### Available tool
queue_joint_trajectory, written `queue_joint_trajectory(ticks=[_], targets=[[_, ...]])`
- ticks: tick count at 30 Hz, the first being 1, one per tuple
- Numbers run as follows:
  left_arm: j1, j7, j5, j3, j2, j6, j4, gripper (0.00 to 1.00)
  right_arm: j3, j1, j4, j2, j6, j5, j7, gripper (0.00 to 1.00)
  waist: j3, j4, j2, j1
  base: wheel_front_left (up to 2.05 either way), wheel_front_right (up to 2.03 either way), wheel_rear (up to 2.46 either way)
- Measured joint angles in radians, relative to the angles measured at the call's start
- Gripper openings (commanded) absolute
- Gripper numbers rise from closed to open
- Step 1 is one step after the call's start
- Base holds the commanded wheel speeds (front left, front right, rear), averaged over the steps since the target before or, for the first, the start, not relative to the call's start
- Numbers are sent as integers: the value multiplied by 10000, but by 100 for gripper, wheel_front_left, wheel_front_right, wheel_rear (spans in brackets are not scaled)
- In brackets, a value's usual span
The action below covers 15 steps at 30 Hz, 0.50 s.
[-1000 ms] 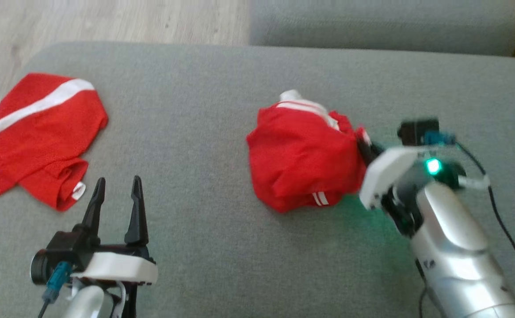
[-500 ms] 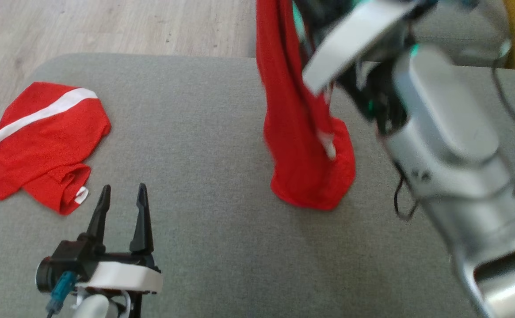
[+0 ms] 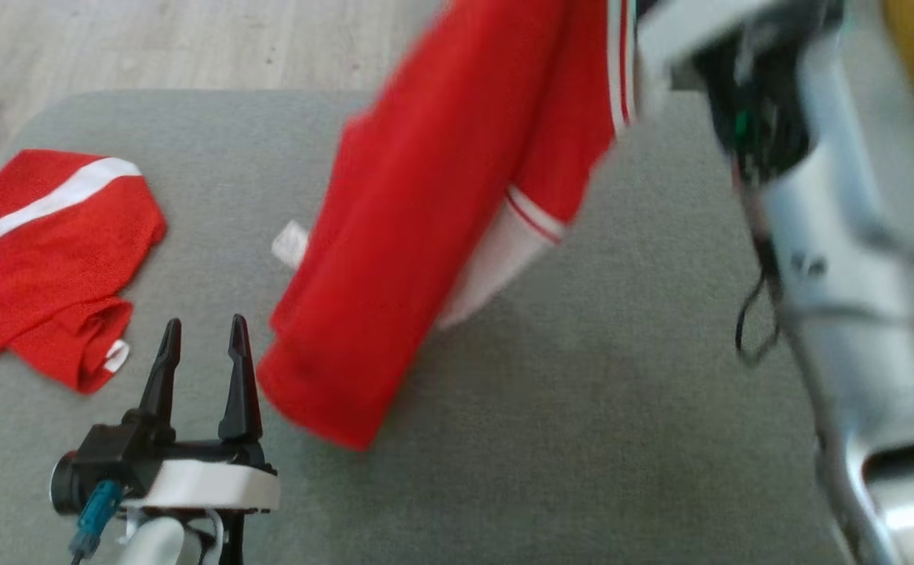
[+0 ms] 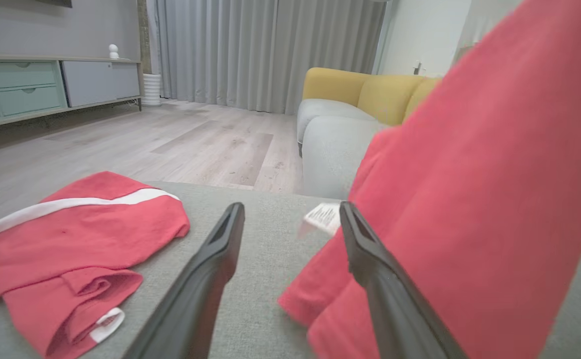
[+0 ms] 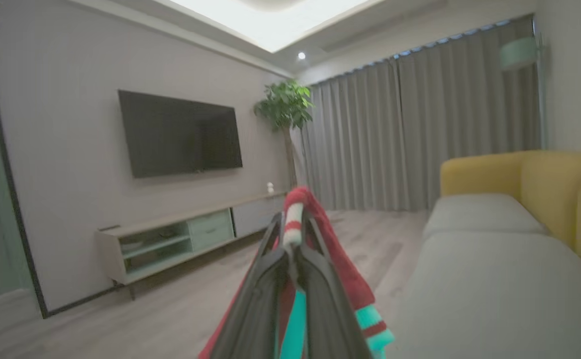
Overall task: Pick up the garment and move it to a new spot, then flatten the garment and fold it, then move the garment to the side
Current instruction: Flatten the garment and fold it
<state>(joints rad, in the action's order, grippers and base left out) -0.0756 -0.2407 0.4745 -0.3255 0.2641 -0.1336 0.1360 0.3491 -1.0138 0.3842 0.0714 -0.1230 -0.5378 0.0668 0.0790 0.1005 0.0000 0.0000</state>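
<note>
— Two red pieces are seen on the sofa; where is the garment (image 3: 425,212) that is being handled?

— It is held up off the grey cushion (image 3: 582,408) by the right gripper (image 5: 293,225); the jaws are closed tight on a red-and-white striped edge of it, as is seen in the right wrist view; the cloth hangs slanting down toward the robot's left, blurred; whether its lowest fold touches the cushion cannot be told.

— And the left gripper (image 3: 205,323)?

— It is spread wide and nothing is held in it; it is seen low over the cushion, fingers pointed away from the robot; the garment's lower end hangs just beside it; a white label (image 4: 322,218) is seen between the fingertips in the left wrist view.

— And the other red garment (image 3: 41,259)?

— It is found crumpled at the cushion's left end, crossed by a white stripe, well apart from the hanging one.
</note>
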Motion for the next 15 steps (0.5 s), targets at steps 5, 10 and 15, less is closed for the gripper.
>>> queue_joint_trajectory(ticks=[5,10,15], targets=[[-31,-36,0,4,-8,0,-84,100,-587,2213,-433,58,0,817,1110,0,208,-293,0,1,0,0,0],[-35,-84,-2,33,-8,0,-92,100,-934,4006,-2819,249,0,1083,2290,0,314,-490,0,1,0,0,0],[-35,-84,-2,96,8,0,-117,100,-1340,5185,-6082,305,0,1260,3407,0,364,-629,0,0,0,0,0]])
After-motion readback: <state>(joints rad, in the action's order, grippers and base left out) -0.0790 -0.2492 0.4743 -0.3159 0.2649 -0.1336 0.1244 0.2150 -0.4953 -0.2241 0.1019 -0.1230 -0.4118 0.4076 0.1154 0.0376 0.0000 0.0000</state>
